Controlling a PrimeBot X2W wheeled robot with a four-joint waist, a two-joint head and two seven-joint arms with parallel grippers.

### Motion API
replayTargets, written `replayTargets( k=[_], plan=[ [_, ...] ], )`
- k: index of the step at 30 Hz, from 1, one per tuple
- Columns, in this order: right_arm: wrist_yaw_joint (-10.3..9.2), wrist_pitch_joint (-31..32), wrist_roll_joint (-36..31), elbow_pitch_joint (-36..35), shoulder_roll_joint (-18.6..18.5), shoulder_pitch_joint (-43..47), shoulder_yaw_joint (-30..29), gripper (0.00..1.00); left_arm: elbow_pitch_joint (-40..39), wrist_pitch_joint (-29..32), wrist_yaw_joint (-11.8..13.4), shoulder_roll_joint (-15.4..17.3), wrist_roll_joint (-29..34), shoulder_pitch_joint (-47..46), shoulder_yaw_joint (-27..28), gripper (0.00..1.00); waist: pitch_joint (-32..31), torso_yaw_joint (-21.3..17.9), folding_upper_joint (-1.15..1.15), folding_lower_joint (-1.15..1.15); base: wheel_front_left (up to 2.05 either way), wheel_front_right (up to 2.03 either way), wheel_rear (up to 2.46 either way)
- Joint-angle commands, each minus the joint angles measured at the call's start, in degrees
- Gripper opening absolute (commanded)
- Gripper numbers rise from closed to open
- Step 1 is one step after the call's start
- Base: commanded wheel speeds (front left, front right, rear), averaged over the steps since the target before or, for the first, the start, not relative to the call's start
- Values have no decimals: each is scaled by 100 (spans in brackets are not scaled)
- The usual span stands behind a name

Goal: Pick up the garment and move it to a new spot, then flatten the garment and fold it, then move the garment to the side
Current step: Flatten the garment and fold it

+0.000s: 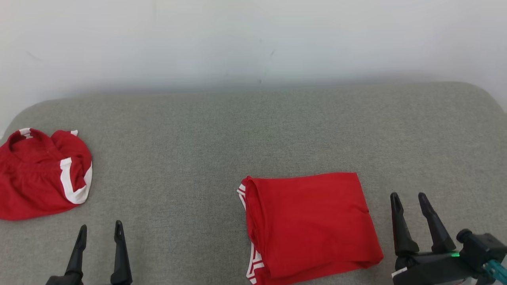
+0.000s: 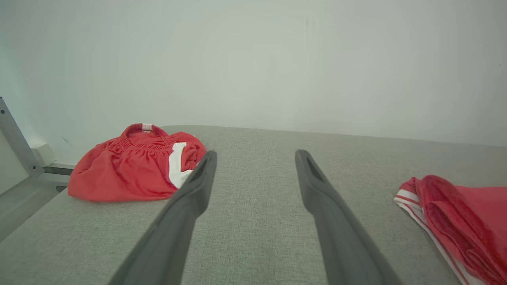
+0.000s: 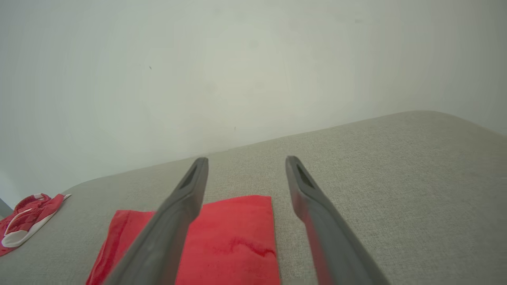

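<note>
Neatly folded red garment (image 1: 313,225) on grey cushion (image 1: 198,138), left fingers (image 1: 77,253) and right fingers (image 1: 400,225) apart, empty

A: What does the left gripper (image 1: 100,224) consist of?
B: Two long, dark grey fingers (image 2: 186,213), tapering, each with a slot near its tip.
A: And the right gripper (image 1: 408,194)?
B: Identical fingers, mounted on a black housing (image 1: 427,265) bearing a green light (image 1: 454,255), a white label (image 1: 399,272) and a teal fitting (image 1: 496,271).
</note>
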Motion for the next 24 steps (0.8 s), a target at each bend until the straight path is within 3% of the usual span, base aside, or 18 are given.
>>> replayTargets(
  k=[1,15,24],
  plan=[
    [-14,-33,-25,-18,25,79,-12,100,0,-18,-1,-6,21,69,21,100,-49,-51,0,0,0,0,0],
    [-14,-99,-298,7,51,462,20,100,13,-18,-102,152,376,280,-241,100,-247,-123,0,0,0,0,0],
    [-14,-123,-601,-99,139,497,-30,100,-46,-18,0,208,556,346,-283,100,-305,-24,0,0,0,0,0]
  ],
)
